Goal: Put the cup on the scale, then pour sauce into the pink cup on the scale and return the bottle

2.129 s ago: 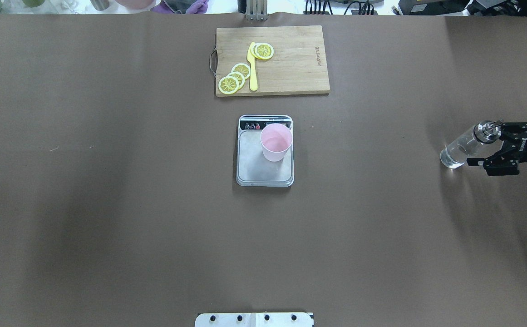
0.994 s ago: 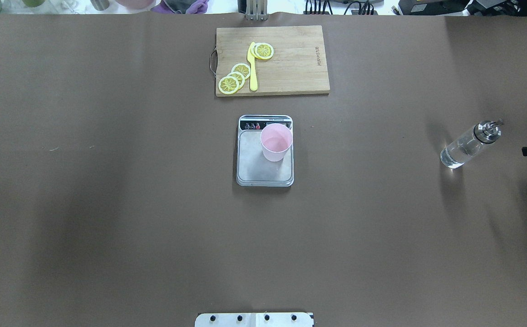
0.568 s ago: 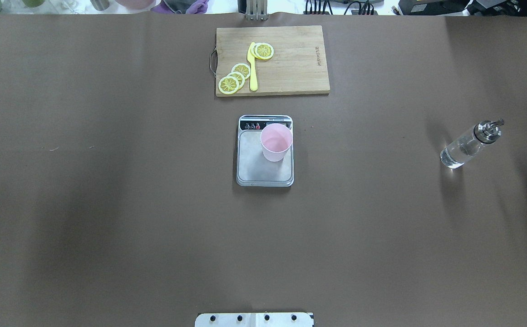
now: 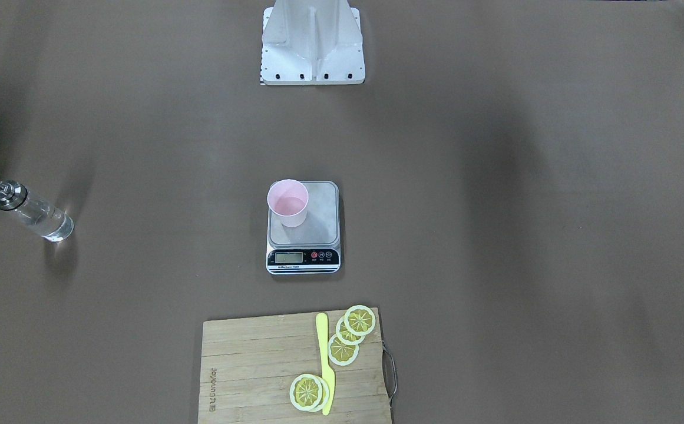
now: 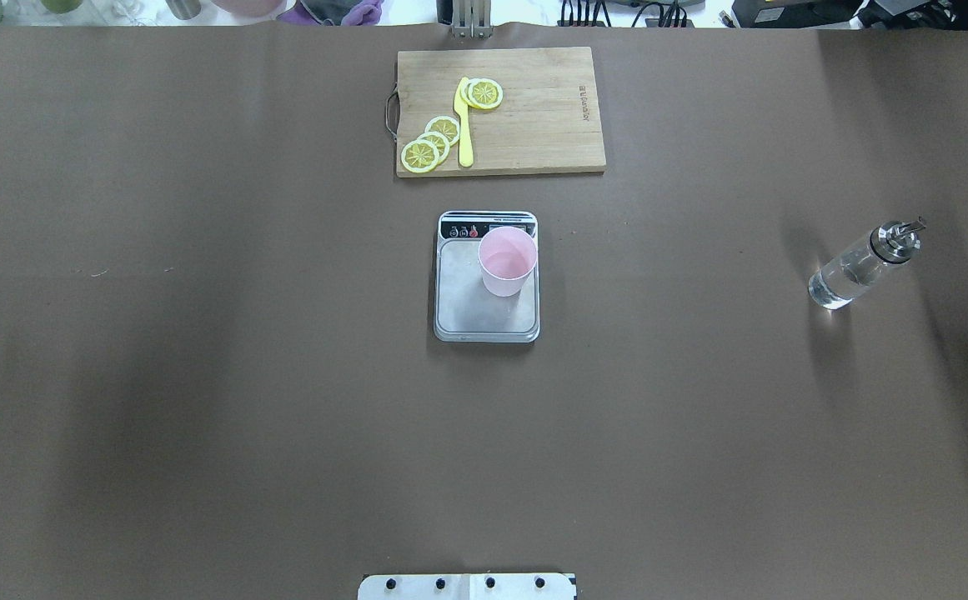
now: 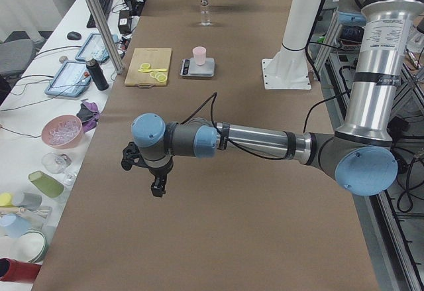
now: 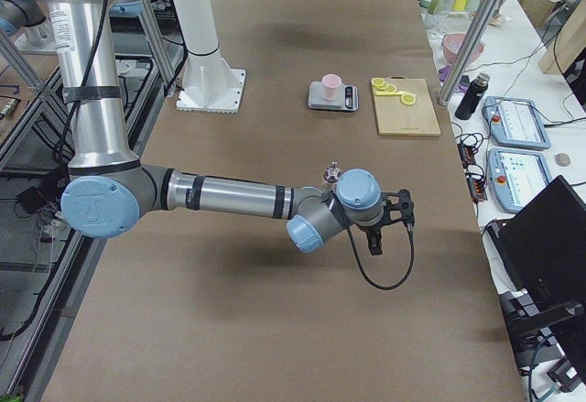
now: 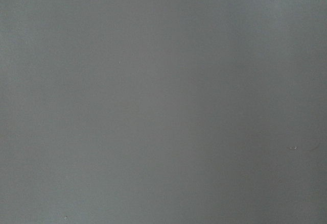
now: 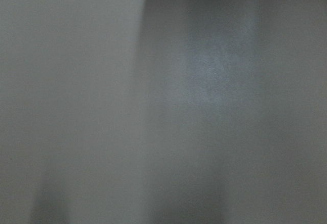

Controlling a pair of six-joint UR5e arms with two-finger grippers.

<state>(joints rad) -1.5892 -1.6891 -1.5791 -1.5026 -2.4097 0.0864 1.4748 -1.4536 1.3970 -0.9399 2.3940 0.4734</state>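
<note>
The pale pink cup [image 5: 507, 262] stands upright on the scale [image 5: 471, 310], at the platform's far right corner by the display strip; the same cup [image 4: 287, 203] shows in the front-facing view. Alone at the table's right end, upright, is the clear glass bottle [image 5: 859, 267] with its metal spout, clear sauce [image 4: 47, 222] inside. My right gripper [image 7: 389, 233] hangs beside and beyond the bottle [image 7: 333, 174], apart from it; it is open. Far off at the table's left end hovers my left gripper [image 6: 158, 186], also open. Both wrist views show brown table, the right one also the table's edge and cables beyond it.
A wooden cutting board [image 5: 534, 125] with several lemon slices [image 5: 433, 143] and a yellow knife [image 5: 464, 125] lies beyond the scale. The robot's white base plate [image 4: 312, 41] sits at the near edge. Tablets, cups and bowls line the bench [image 6: 59, 105] past the table's far side.
My right gripper, open beside the bottle two seconds ago, has drawn back to the right and left the overhead view. The bottle stays standing where it was. Cup and scale are unmoved.
</note>
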